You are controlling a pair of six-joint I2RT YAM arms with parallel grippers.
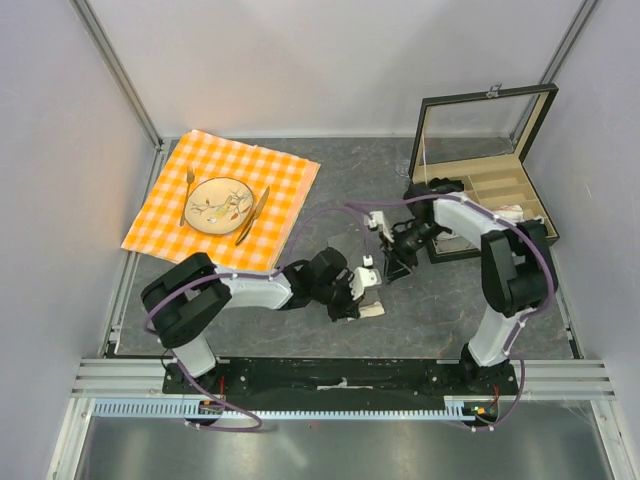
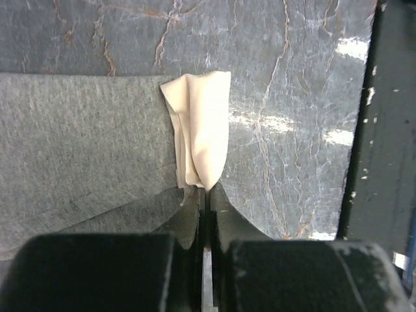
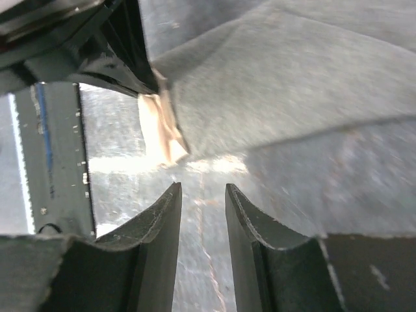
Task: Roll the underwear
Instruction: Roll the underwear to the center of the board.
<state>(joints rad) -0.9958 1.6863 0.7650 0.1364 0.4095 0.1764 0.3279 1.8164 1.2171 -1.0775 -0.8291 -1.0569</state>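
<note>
Dark grey veined table (image 1: 450, 310), pale walls around. From above, hard to make out the underwear (image 1: 373, 311): mostly hidden under the two wrists near the table's middle, with only a pale scrap visible just beside the left gripper (image 1: 362, 297). Clearer from the left wrist: grey cloth lying flat to the left, cut off by the frame edge, with the cream strip (image 2: 201, 123) bunched up and pinched between the clenched left fingers. Blurred from the right wrist: grey cloth at upper right, cream scrap against the dark left gripper. Right gripper (image 3: 203, 201) released, fingers parted over bare table, near the cloth's edge. Left arm folded low, reaching right. Right arm bent over, reaching left from beside the box (image 1: 495, 185). Far left, well apart: checked cloth (image 1: 285, 180) with a plate (image 1: 205, 193).
</note>
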